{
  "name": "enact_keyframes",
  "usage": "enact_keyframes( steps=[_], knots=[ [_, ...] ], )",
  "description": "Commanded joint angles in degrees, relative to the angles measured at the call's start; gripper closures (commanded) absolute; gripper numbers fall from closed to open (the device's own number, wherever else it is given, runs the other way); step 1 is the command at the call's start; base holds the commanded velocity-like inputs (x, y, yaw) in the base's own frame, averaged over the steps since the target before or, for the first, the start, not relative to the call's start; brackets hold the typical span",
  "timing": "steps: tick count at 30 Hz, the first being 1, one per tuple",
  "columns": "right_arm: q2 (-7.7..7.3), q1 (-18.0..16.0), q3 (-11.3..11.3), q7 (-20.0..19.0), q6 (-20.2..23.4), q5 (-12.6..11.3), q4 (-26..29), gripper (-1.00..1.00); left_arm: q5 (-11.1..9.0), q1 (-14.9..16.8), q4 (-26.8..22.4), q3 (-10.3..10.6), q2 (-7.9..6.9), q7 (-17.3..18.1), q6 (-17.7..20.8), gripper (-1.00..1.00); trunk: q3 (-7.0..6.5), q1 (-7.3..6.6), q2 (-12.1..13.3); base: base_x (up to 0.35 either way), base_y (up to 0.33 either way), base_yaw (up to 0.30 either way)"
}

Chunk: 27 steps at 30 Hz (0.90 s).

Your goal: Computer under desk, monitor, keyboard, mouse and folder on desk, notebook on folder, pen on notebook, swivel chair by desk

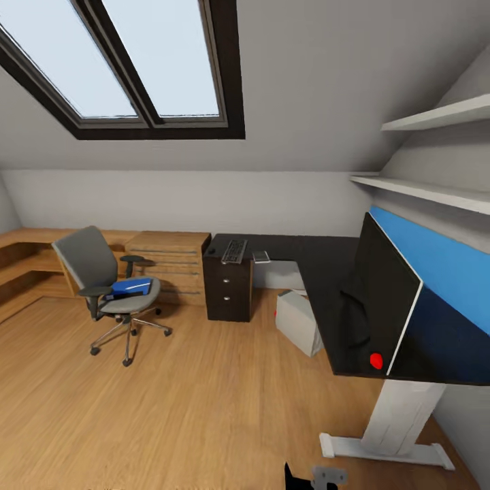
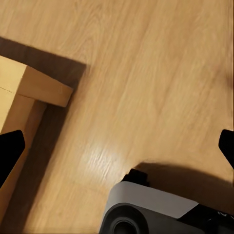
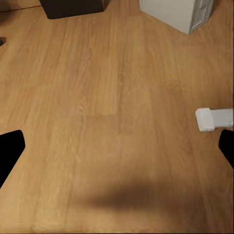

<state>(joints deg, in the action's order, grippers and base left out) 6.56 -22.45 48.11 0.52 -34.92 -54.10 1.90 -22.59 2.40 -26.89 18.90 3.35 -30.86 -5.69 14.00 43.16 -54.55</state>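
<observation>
The swivel chair [image 1: 92,269] stands on the floor at the left, away from the desk [image 1: 320,262], with the blue folder [image 1: 131,286] lying on its seat. The keyboard [image 1: 234,250] rests on the desk's far corner, and a small pale flat item [image 1: 261,256] lies beside it. The monitor [image 1: 381,299] stands on the desk's near right wing, with a small red thing [image 1: 376,360] at its foot. The computer [image 1: 299,321] sits on the floor under the desk. Both my left gripper [image 2: 117,151] and right gripper [image 3: 117,151] hang open over bare floor. Mouse, notebook and pen are too small to tell.
Light wooden low cabinets [image 1: 170,262] line the far wall beside the dark drawer unit [image 1: 228,286]; one corner of a cabinet [image 2: 34,90] is near my left gripper. The desk's white foot [image 3: 214,118] lies near my right gripper. Wide wooden floor separates me from the chair.
</observation>
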Motion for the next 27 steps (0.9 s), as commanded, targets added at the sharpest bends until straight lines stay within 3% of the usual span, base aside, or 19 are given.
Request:
enact_keyframes(
  steps=[1,10,27],
  knots=[
    [0.04,-0.05,0.49,0.06,-0.15,-0.48,-0.06,-1.0,-0.61,0.05,-0.01,0.43,-0.05,-0.34,-0.36,-1.0,0.08,-0.01,-0.07,-0.24,-0.209,-0.264],
    [0.09,-0.05,0.5,0.09,-0.15,-0.48,-0.06,-1.0,-0.53,0.04,-0.01,0.51,-0.01,-0.34,-0.37,-1.0,0.16,-0.01,-0.07,-0.08,-0.301,-0.218],
    [0.12,-0.05,0.5,0.1,-0.07,-0.48,-0.06,-1.0,-0.52,0.02,0.07,0.52,-0.01,-0.34,-0.37,-1.0,0.19,-0.01,-0.07,-0.003,-0.344,-0.019]
  ],
)
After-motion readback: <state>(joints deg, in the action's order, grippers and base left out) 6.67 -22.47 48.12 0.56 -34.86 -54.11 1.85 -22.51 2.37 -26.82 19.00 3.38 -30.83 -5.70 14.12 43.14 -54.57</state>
